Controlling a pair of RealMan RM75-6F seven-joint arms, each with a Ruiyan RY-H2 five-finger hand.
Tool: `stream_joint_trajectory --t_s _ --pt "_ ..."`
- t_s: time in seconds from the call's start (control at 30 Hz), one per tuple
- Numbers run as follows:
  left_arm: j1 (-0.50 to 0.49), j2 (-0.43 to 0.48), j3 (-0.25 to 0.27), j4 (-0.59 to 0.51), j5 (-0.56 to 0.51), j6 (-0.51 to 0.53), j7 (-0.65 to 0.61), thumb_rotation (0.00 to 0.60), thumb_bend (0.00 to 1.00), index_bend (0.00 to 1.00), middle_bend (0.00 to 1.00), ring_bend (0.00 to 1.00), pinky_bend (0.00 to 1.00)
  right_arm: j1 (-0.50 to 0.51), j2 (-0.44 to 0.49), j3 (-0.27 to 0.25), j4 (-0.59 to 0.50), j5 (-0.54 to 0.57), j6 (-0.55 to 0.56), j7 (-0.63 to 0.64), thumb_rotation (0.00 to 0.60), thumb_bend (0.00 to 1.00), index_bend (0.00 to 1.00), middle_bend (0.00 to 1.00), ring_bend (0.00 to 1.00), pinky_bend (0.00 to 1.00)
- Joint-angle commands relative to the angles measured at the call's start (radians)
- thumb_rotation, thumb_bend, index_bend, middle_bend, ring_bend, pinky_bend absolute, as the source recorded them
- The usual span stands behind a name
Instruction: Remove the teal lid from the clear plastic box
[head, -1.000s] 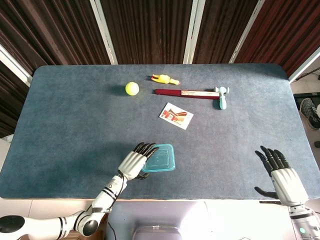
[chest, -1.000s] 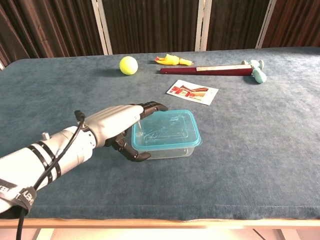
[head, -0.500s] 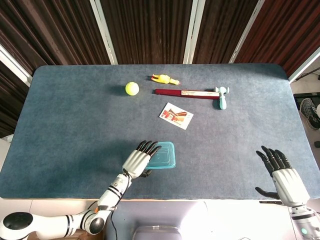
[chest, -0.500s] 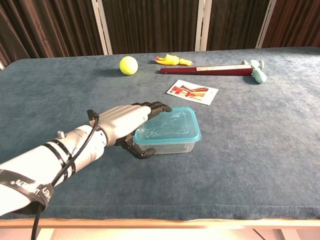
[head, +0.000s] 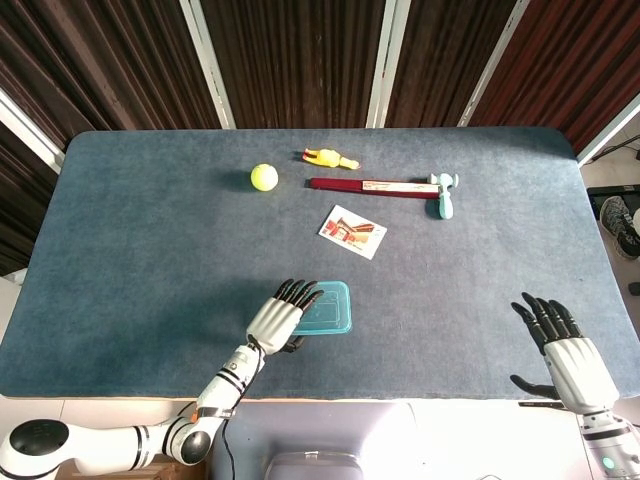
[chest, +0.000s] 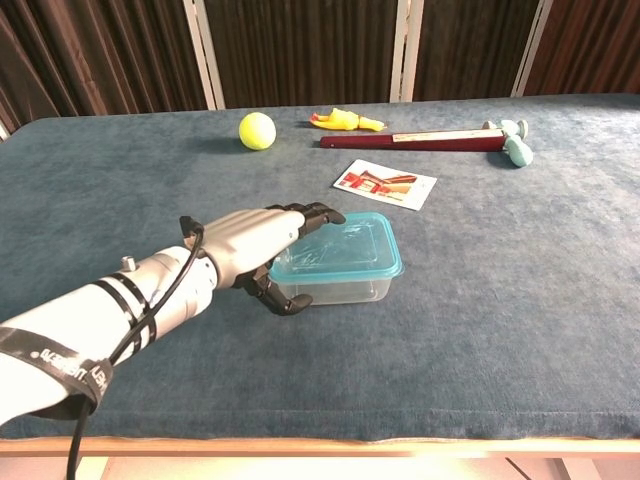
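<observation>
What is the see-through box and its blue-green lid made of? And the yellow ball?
Clear plastic box: looks like thin glossy plastic, since the table shows through.
Teal lid: probably smooth, shiny, tinted plastic.
Yellow ball: matte, perhaps felt like a tennis ball; hard to tell.

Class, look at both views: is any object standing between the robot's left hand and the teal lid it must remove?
Nothing visible does. The left hand is already at the clear plastic box, fingers over the near-left edge of the teal lid.
</observation>
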Motion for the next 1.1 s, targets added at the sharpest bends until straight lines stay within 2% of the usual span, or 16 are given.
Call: stream_joint_trajectory --t_s 0.03,0.37,1.1 --pt "-0.008 0.018 -0.009 -0.021 -0.033 -0.021 -0.003 0.600 0.36 0.00 0.00 0.00 0.11 0.000 0.000 0.000 0.000 0.000 0.000 0.001 0.600 0.18 0.00 0.00 0.00 0.00" --pt "-0.024 0.071 -0.002 -0.096 -0.073 -0.029 0.006 0.600 0.44 0.00 0.00 0.02 0.14 -0.002 -0.002 -0.002 0.000 -0.006 0.005 -0.004 0.600 0.18 0.00 0.00 0.00 0.00" --pt "-0.043 0.111 0.016 -0.159 -0.098 -0.019 -0.024 0.600 0.44 0.00 0.00 0.00 0.11 -0.006 0.001 -0.004 0.000 -0.013 0.014 0.003 0.600 0.18 0.00 0.00 0.00 0.00"
